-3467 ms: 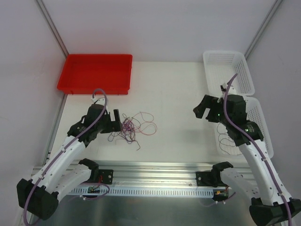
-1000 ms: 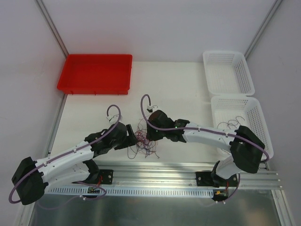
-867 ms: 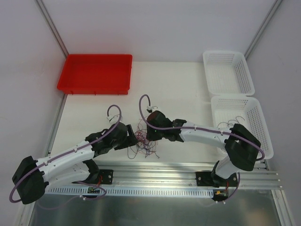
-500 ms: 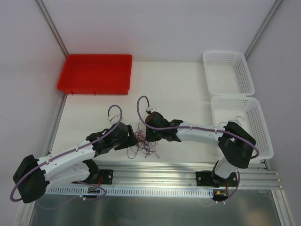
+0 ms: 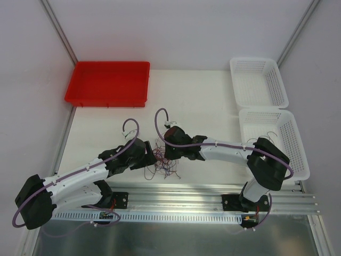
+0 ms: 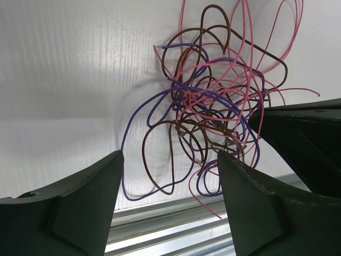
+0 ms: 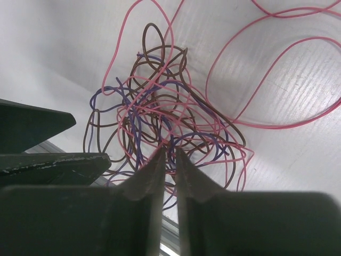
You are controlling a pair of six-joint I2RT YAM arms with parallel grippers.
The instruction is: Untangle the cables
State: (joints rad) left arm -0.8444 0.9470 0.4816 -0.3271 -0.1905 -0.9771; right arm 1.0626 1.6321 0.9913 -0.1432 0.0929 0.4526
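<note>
so the big change: a few seconds back the right hand [image 7: 169, 152] is way over by the white baskets [image 5: 261, 85], and now the right arm [image 5: 229, 148] is stretched across the surface [image 5: 208, 101] with its tips poked into the cables [image 6: 213, 106], which sit bunched near the front edge between both hands. its fingers have narrowed to a thin slit over the last second, and I can't tell if a strand is actually caught yet. left hand [image 6: 170, 160] has shifted too, spread wide with the nearest loops between its tips, gripping nothing. my read: this is the pinch before pulling one wire free, so the untangling is barely started

counts: one tangle, three colours (pink, purple, brown-black), strand count impossible to tell. two hands, two white baskets, a few loose wires [image 5: 265, 140] in the nearer one, one red tray [image 5: 106, 100]
</note>
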